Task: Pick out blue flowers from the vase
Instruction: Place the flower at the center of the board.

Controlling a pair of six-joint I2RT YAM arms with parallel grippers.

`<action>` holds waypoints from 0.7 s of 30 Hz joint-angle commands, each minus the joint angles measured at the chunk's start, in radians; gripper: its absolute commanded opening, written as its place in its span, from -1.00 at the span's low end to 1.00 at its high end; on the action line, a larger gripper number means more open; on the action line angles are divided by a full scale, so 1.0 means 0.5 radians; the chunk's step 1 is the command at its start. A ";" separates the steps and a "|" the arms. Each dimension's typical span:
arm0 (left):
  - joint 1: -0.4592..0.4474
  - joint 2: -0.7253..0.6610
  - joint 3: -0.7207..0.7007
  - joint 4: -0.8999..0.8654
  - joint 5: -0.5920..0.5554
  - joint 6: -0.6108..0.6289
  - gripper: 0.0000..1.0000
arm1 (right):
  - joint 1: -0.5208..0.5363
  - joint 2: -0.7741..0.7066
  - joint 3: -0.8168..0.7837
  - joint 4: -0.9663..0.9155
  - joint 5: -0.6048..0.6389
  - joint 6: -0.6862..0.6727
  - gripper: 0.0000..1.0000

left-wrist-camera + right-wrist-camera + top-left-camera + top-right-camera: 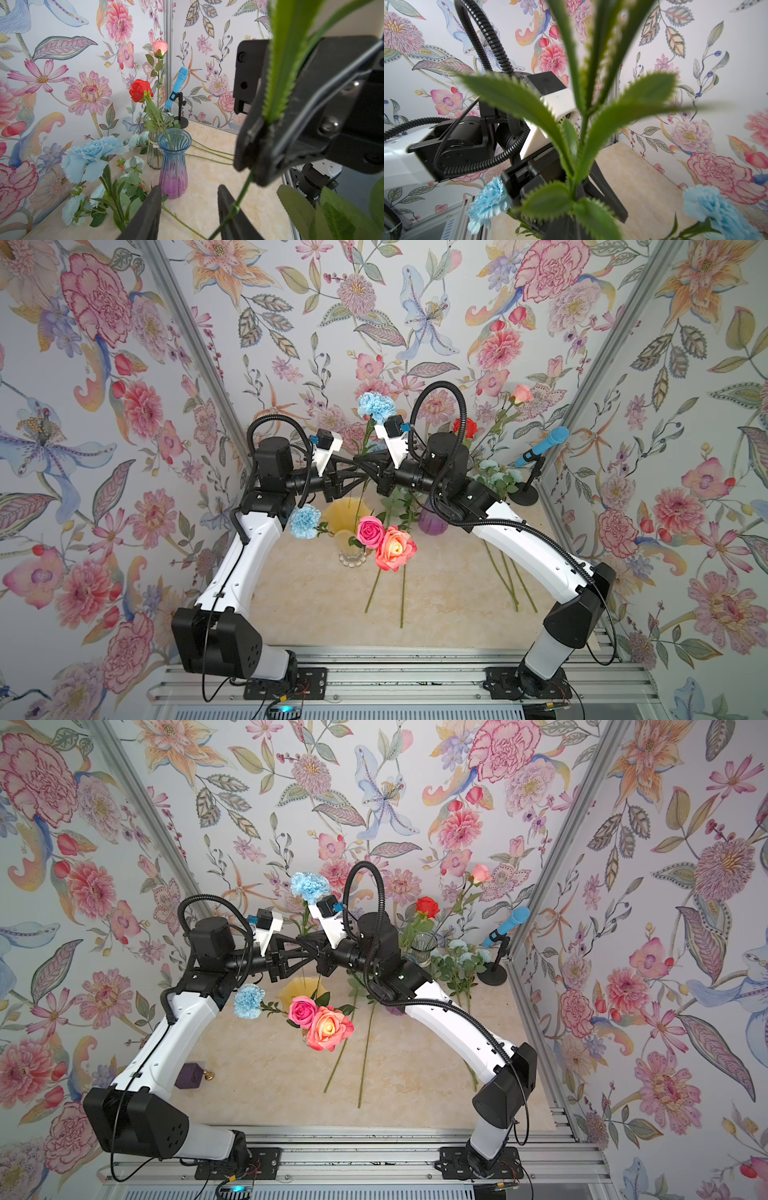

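Top views both show one blue carnation (304,521) still standing in the yellow vase (336,512). Above it, the right hand (257,162) clamps the stem of a raised carnation (376,406), with the left hand (189,188) open beside it. Aqua blooms (487,466) already lie by the bench's (316,605) far right corner.

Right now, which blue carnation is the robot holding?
The tall blue carnation, raised highest: the right gripper is shut on its stem. Another blue carnation sits in the yellow vase, ungripped.
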 commanded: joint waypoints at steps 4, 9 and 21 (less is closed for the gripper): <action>-0.001 -0.075 -0.050 0.150 0.018 -0.060 -0.17 | 0.024 0.073 0.116 -0.059 -0.058 0.004 -0.86; 0.000 -0.106 -0.080 0.199 0.047 -0.090 -0.34 | 0.019 0.108 0.154 -0.089 -0.064 0.013 -0.85; 0.003 -0.119 -0.077 0.169 -0.029 -0.081 -1.00 | -0.003 0.086 0.133 -0.099 -0.055 0.020 -0.81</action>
